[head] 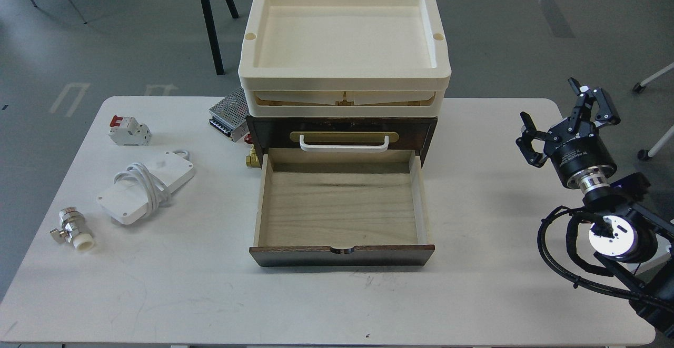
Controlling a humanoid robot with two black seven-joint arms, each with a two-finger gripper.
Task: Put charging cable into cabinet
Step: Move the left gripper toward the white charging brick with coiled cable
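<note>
So the cabinet [342,137] drawer is open and empty, the charging cable [146,186] waits at nine o'clock, my right pincer [566,121] released, holding nothing.

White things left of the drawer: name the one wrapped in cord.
The charging cable: the flat white block with cord coiled round its middle. The breaker has red parts; the valve is metal.
</note>
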